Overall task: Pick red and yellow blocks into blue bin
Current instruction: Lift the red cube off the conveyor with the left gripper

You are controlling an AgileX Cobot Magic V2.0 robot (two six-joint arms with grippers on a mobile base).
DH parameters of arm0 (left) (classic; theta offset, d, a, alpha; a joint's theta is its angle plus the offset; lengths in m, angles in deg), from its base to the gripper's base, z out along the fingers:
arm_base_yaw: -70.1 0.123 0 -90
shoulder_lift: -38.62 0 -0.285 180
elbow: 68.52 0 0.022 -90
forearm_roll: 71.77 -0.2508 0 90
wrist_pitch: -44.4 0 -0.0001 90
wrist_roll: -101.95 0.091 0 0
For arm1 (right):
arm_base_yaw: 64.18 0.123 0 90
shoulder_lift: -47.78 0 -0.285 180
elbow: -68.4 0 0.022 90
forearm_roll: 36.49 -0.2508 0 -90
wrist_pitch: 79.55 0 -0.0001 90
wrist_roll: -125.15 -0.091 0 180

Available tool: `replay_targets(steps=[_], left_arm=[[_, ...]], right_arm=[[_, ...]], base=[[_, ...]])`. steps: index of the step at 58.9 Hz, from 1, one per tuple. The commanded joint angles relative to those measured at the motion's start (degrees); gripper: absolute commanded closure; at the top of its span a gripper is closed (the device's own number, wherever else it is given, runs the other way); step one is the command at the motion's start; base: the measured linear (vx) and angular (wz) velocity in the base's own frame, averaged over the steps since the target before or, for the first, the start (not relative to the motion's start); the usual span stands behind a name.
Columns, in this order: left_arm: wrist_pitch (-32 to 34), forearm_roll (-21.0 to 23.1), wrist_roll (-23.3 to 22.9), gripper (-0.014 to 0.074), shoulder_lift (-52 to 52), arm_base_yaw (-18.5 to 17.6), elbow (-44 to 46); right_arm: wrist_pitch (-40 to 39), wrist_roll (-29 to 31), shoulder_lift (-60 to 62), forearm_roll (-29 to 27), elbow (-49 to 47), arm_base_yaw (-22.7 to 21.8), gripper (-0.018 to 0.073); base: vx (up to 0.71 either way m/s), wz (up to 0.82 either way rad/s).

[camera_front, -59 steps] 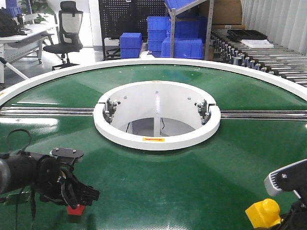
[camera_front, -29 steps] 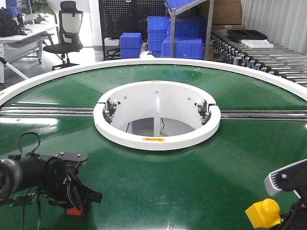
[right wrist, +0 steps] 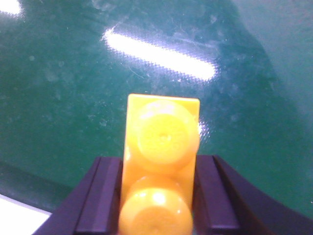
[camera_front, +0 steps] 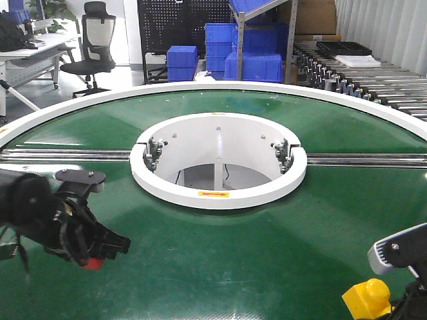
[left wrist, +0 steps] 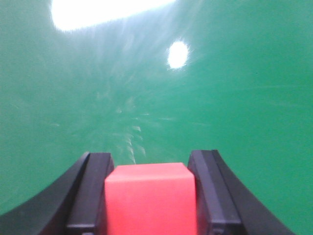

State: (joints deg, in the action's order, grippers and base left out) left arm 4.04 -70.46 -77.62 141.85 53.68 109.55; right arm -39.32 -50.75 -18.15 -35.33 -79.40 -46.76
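Red cube (left wrist: pixel 150 198) sits pinched between my left fingers (left wrist: pixel 95 196), which are closed flat against two of its opposite sides; its top edge runs square across the wrist view. From the front I see it at the lower left, over the green surface (camera_front: pixel 233 267); it does not touch. My right fingers (right wrist: pixel 105 196) are clamped on the yellow brick (right wrist: pixel 161 161) at the lower right edge. Its long axis runs in line with the fingers, both studs facing the wrist camera, the far end jutting past the fingertips.
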Motion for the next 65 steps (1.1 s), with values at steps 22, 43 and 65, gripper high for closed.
replay_targets(steps=[22, 43, 65], left_arm=[[6.23, 1.19, 1.59, 0.0363, -31.05, -7.25, -17.92], [5.25, 3.74, 3.24, 0.0362, -42.81, -7.49, -25.37], [4.72, 3.97, 3.52, 0.0362, -43.38, -7.49, -25.45]], right_arm=[[-2.99, 0.49, 1.09, 0.32, -1.60, -0.13, 0.0328], [-2.99, 0.49, 1.09, 0.32, -1.60, -0.13, 0.0328], [-2.99, 0.49, 1.09, 0.32, -1.60, -0.13, 0.0328]], base=[[0.00, 0.00], [0.00, 0.00], [0.00, 0.00]])
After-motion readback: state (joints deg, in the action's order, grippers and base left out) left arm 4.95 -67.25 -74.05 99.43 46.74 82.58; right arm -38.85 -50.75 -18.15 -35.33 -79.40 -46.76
